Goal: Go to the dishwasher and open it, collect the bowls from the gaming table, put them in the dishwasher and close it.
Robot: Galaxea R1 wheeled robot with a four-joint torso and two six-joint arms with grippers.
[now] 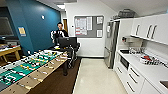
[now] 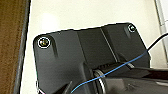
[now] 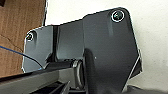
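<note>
Dishwasher position couldn't be told among the white counter units (image 1: 136,75) along the right wall. Foosball table (image 1: 27,68) stood on the left on brown carpet (image 1: 58,83), pale floor (image 1: 97,77) between them. A person (image 1: 60,32) stood behind a monitor (image 1: 67,42) at the far end. Steel fridge (image 1: 111,43) beyond the counter. Left gripper and right gripper: spread or pressed together, couldn't tell.

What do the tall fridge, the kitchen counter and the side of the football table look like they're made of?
The fridge looks like brushed stainless steel: grey with soft vertical sheen. The counter seems a smooth white laminate or stone, pale and faintly glossy; which one I cannot tell. The football table has a light tan side that looks like wood or wood veneer, with a matte finish.
</note>
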